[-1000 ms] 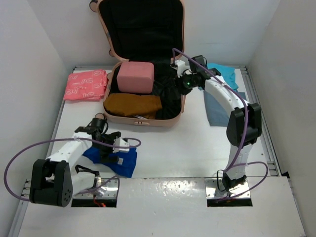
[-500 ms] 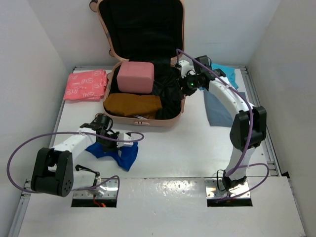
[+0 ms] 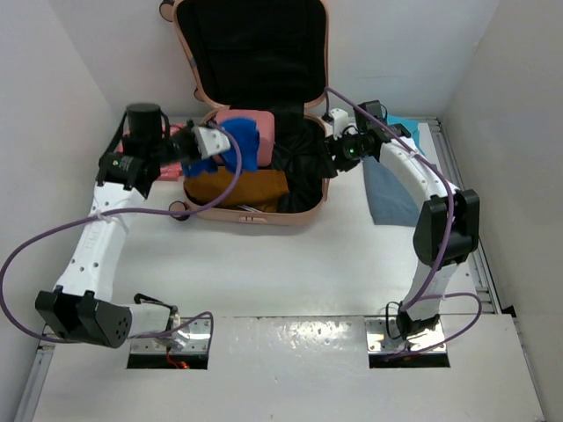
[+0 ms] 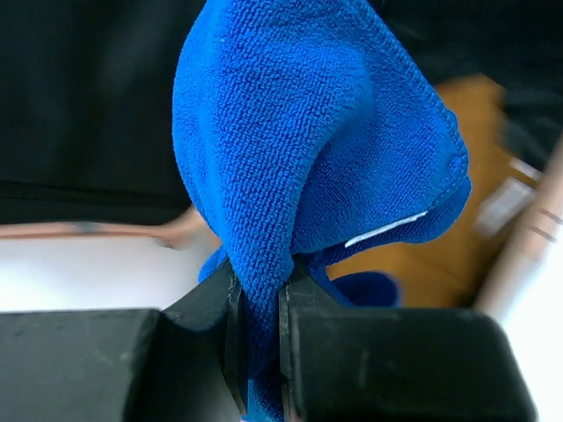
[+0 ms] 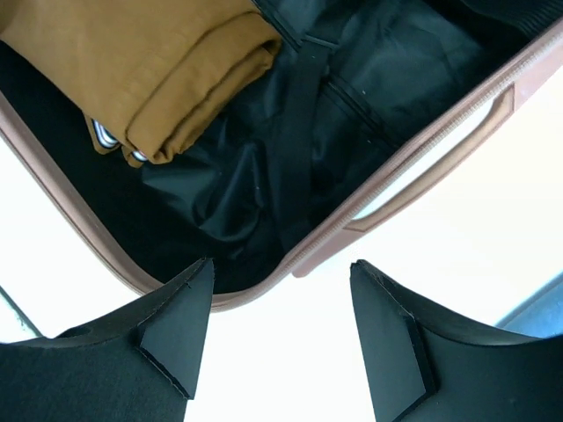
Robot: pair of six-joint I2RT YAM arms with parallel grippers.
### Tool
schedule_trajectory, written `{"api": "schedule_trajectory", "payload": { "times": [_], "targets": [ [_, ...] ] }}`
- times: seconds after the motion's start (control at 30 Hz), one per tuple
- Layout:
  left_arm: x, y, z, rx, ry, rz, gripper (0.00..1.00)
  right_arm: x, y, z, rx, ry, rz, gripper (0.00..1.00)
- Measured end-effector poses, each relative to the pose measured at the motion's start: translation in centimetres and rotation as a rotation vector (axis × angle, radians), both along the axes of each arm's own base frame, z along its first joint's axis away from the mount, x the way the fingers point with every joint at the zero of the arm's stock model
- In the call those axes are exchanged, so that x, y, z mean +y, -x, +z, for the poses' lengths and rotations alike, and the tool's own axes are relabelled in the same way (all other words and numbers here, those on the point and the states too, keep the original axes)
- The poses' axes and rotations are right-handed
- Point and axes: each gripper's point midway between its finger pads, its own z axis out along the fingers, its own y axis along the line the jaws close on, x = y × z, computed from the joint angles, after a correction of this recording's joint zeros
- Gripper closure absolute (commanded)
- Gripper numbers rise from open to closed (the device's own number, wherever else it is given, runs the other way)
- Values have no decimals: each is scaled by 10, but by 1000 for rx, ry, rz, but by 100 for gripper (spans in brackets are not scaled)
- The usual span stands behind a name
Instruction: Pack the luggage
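Nearest on your right lies a grey-blue cloth (image 3: 387, 189), not packed. The luggage (image 3: 264, 218) sits mid-table toward the back, base flat, mouth up. Inside are a folded mustard garment (image 3: 237, 186) near-left and a pink pouch (image 3: 261, 123) behind it; the right half shows only black lining. R gripper (image 5: 281, 308) hangs open & empty over the right rim. L gripper (image 4: 258, 325) is clamped on a blue cloth (image 4: 308, 149) above the left half, not yet dropped. Approx. halfway, I'd say: a red cloth (image 3: 179, 132) (mostly behind L arm) & a teal one (image 3: 409, 132) also lie outside. Long axis prob. runs L–R: wheel (image 3: 164, 9) left, handle (image 5: 431, 154) right. The lid (image 3: 255, 53) stands at the far side, lining facing you.
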Motion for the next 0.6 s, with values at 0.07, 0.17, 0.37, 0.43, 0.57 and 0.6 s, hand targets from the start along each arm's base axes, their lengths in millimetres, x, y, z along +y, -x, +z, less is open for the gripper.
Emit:
{"api": "schedule_trajectory", "payload": {
  "times": [0.07,0.17,0.37,0.43,0.57,0.6],
  "targets": [
    [-1,-16,36,-94,30,21,100,-3,0,-1,4,1,-7,37],
    [-3,-42,38,-130,38,46,100,-5,-1,-2,4,0,-12,37],
    [-11,-89,-75,31,-10,61,100,-6,-2,-2,4,-2,-15,37],
    [-16,-91,-121,103,-29,52,100,-6,-2,-2,5,-2,-16,37],
    [-30,-88,-199,198,-86,17,92,-6,-3,-6,13,-1,-19,37],
    [-32,-91,-209,206,-95,17,83,-6,-3,-7,16,0,-18,37]
  ]
}}
